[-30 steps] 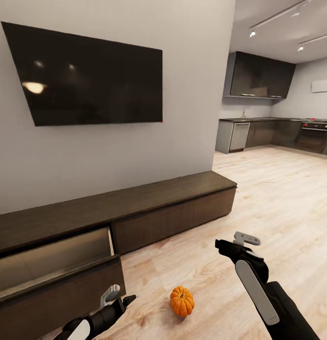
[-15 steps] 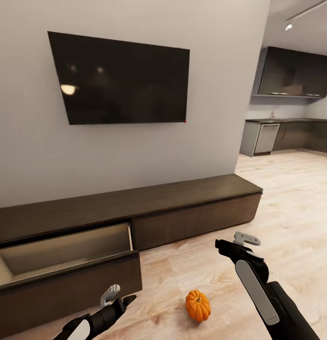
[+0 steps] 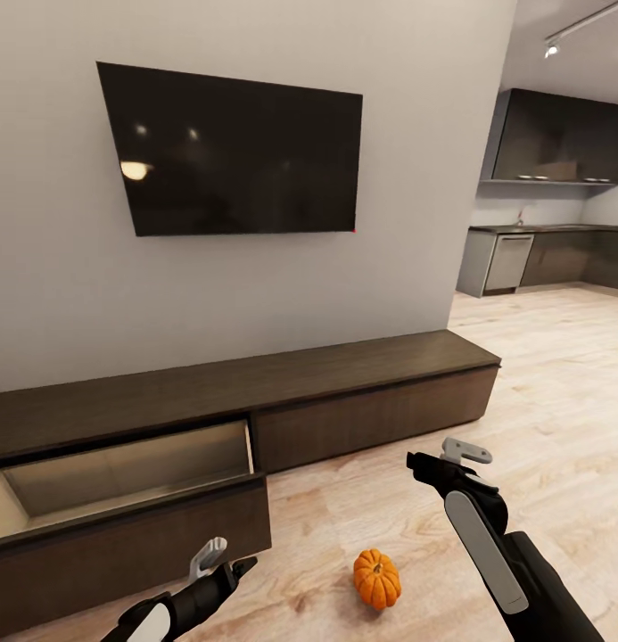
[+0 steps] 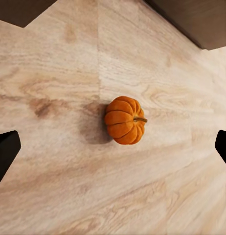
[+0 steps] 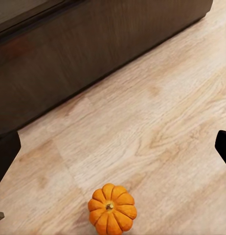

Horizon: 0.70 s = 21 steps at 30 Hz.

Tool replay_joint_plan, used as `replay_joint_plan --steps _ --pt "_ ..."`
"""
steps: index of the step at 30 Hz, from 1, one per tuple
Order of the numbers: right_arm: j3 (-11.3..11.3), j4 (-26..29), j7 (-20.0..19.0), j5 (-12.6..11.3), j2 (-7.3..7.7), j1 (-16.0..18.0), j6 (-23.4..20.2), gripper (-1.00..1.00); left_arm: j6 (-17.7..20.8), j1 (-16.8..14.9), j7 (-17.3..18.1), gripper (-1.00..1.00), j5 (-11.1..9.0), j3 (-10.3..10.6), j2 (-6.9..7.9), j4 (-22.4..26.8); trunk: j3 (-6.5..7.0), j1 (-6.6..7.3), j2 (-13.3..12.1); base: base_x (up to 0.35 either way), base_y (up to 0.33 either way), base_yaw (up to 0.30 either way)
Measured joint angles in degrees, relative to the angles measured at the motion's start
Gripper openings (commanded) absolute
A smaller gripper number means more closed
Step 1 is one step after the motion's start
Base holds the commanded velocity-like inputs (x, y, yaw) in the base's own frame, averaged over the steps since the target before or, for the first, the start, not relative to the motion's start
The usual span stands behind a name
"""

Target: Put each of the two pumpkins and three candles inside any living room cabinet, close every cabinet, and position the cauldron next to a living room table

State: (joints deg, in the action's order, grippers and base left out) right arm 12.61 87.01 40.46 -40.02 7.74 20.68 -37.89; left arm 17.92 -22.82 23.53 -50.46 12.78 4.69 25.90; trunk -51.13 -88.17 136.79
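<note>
Pumpkin sits upright on the pale wood floor, stem up, short axis vertical; squat and wider than tall. In my left wrist view the pumpkin shows side-on with the stem pointing away from the body toward one side of the frame. In my right wrist view the pumpkin is seen from above, stem at the centre of the ribs. Colour: bright orange, deep ribs, short dark brownish stem.

Position: on open floor between my two arms, in front of the cabinet, near the corner of its open drawer but apart from it. The drawer's interior is pale.

My left gripper hangs low, fingers apart, holding nothing. My right gripper is raised above the floor, fingers apart, holding nothing. Neither touches the pumpkin.

A dark TV hangs on the wall above the cabinet.
</note>
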Motion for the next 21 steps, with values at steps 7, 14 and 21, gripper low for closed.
replay_joint_plan --steps 7,14,21 --pt "0.0 -0.1 0.0 0.0 -0.06 0.0 0.0 1.00 0.0 0.0 0.0 1.00 0.0 0.0 0.00 0.0 0.00 0.00 0.0 0.000 0.000 -0.001" --pt "0.0 0.0 0.0 0.0 -0.06 0.0 0.0 1.00 0.0 0.0 0.0 1.00 0.0 0.0 0.00 0.0 0.00 -0.01 0.0 -0.041 0.000 0.000" --pt "0.0 0.0 0.0 0.0 -0.06 0.0 0.0 1.00 0.0 0.0 0.0 1.00 0.0 0.0 0.02 0.0 0.00 -0.03 0.0 -0.297 0.000 0.000"
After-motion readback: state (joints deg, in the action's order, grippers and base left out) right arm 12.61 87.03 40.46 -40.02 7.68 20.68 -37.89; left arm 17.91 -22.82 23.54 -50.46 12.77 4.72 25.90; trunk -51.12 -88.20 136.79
